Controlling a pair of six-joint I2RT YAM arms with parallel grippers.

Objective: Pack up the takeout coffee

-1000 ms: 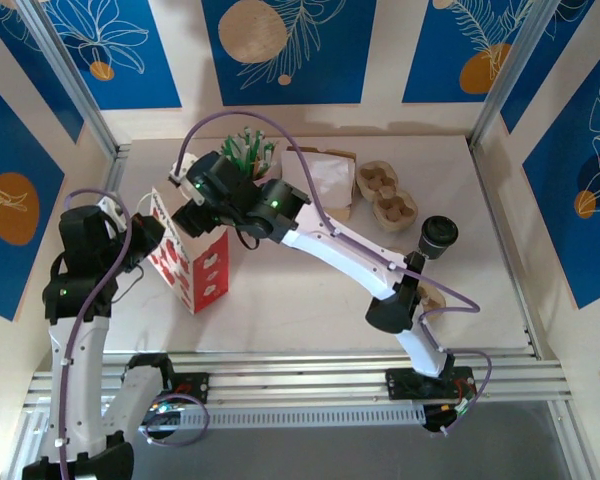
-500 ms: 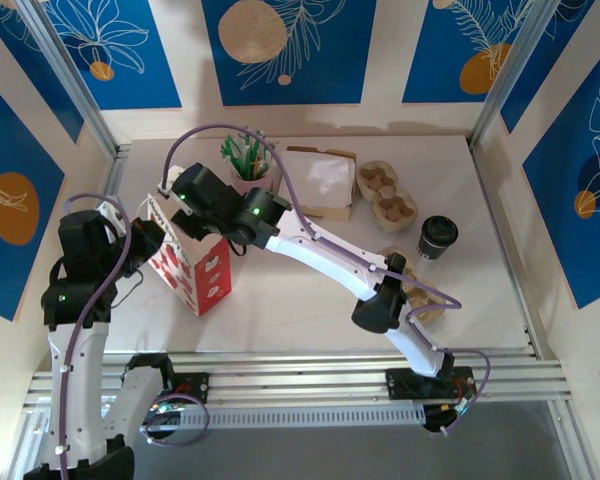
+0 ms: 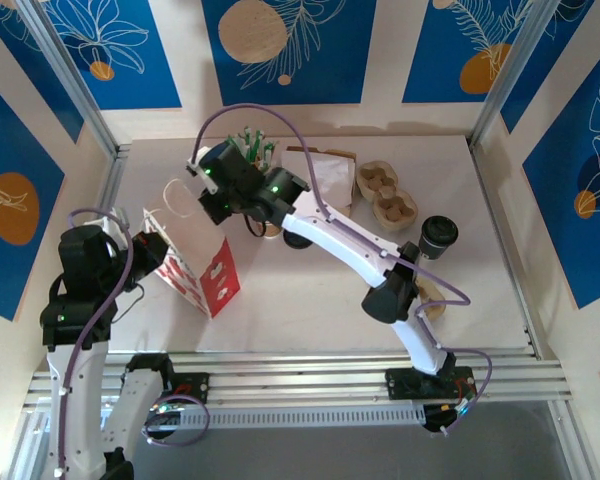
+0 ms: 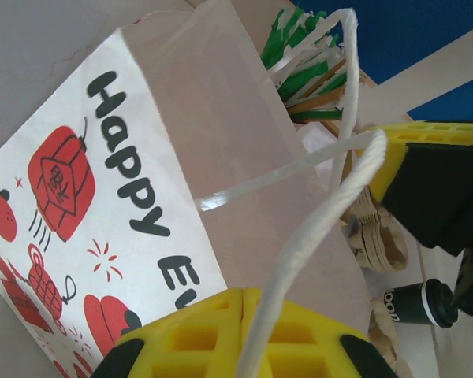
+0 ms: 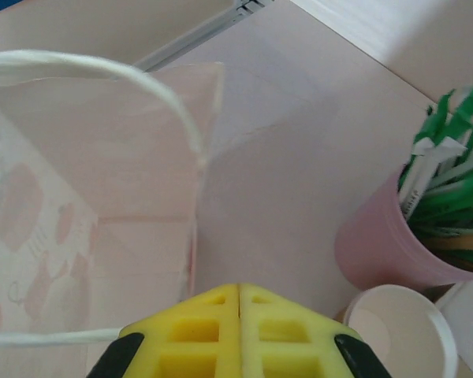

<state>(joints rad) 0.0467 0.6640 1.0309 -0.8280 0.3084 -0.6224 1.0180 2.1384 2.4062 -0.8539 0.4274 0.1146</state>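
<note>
The takeout coffee [image 3: 438,237], a black cup with a black lid, stands at the table's right, far from both grippers; in the left wrist view the coffee [image 4: 414,303] shows past the bag. A white paper bag [image 3: 195,270] with red prints stands open at the left. My left gripper [image 3: 143,240] is shut on the bag's near rim [image 4: 244,260], with a white cord handle [image 4: 315,228] running over its fingers. My right gripper [image 3: 204,203] is shut at the bag's far rim [image 5: 193,260], and the thin paper wall passes left of its fingertips.
A pink cup of green-white sticks [image 3: 248,152] and a lidless tan cup [image 5: 394,331] stand just behind the bag. A napkin box [image 3: 325,178] and pulp cup carriers [image 3: 385,195] sit at the back. Another carrier [image 3: 430,295] lies by the right arm.
The right gripper has gone from open to shut at the bag's far rim and moved slightly right. The bag has shifted right and its mouth has spread. The left gripper stays shut.
</note>
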